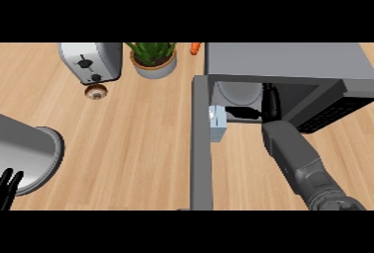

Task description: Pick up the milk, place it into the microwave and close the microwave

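milk stands just left of my right hand, at the microwave mouth. whether it grips, i can't tell.

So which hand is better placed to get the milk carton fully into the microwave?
The right. The right hand is beside the milk carton at the microwave's open front, forearm reaching in. The left hand rests open at the view's lower left edge, on the far side of the open door.

one head view looks steeply down on the wooden counter, close, microwave at upper right.
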